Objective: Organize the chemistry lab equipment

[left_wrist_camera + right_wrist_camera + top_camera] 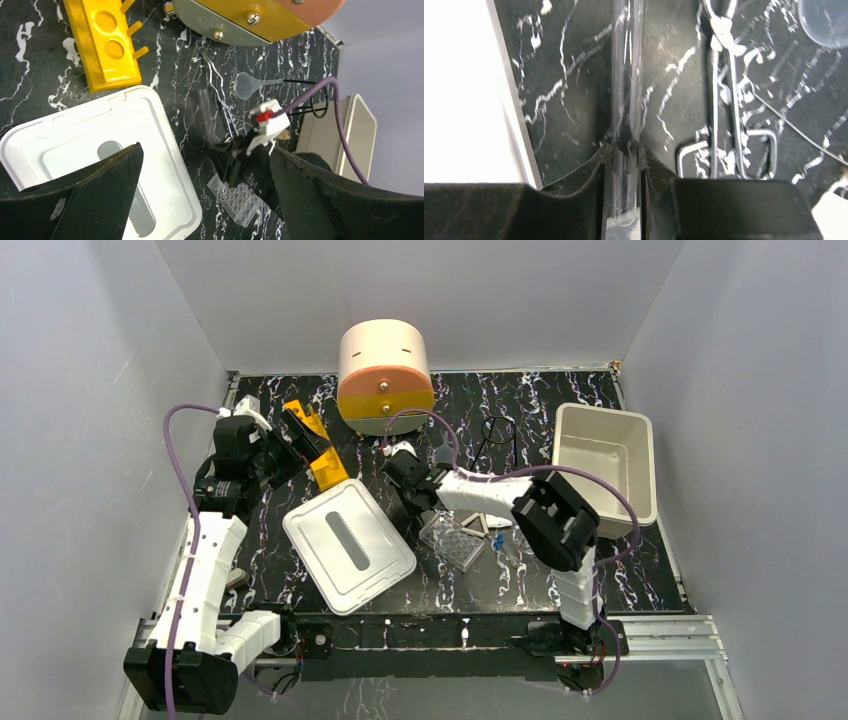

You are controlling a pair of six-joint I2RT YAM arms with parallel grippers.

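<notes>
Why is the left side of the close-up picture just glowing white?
Right wrist view: the white lid is overexposed, its detail lost, while the glass tube looks fairly clear between the dark fingers. Top view: the same lid shows its grey slot plainly.

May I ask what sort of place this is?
Probably a mock chemistry bench in a walled robot cell: yellow plastic tube rack, clear glass test tube, clear plastic well plate, black marbled tabletop.

Soft, even light falls from above, and shadows on the table [490,585] are faint. In the right wrist view the lid [464,90] is blown out white and the tube [626,75] is streaked with glare. The near jaws in both wrist views are dark and out of focus.
</notes>
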